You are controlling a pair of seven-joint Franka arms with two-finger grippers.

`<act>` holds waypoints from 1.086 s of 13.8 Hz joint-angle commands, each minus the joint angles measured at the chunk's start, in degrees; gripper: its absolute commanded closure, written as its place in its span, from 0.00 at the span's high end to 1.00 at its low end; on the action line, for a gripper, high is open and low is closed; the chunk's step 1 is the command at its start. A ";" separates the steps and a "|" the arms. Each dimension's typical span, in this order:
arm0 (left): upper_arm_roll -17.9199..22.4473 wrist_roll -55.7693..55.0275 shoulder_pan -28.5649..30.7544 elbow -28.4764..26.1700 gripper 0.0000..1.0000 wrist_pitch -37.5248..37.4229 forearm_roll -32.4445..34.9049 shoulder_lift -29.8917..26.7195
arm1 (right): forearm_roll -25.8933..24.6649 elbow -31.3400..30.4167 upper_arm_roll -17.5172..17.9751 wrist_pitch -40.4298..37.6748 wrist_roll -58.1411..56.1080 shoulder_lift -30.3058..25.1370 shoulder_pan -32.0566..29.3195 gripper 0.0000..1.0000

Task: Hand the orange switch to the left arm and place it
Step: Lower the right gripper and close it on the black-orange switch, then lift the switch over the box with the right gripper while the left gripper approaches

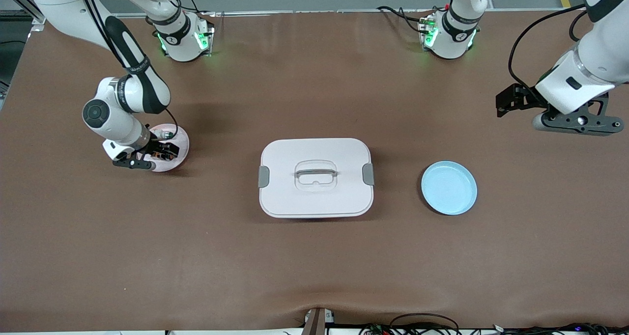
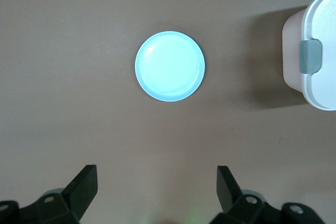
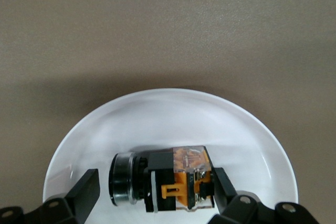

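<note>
The orange switch, black with an orange body and a round metal-ringed cap, lies on its side in the pink plate at the right arm's end of the table. My right gripper is low in that plate, open. Its fingers straddle the switch in the right wrist view: one finger touches the orange end, the other stands a little off the cap. My left gripper is open and empty in the air over bare table at the left arm's end; its wrist view looks down on the table.
The white box with grey clips stands mid-table between the plates, and its edge shows in the left wrist view. An empty blue plate lies toward the left arm's end, also in the left wrist view.
</note>
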 commanded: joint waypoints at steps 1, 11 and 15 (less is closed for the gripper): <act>-0.39 -0.27 0.13 1.07 1.00 -0.24 1.05 0.27 | -0.05 0.08 0.19 0.09 -0.01 -0.66 -0.42 0.12; -1.61 -13.19 -1.45 2.91 1.00 0.03 -0.18 1.23 | 10.38 8.77 0.45 -23.69 2.90 -6.72 0.46 0.00; -1.79 -13.10 -1.54 2.91 1.00 0.38 -7.20 2.64 | 20.58 16.86 0.10 -39.35 3.59 -7.51 -0.06 0.00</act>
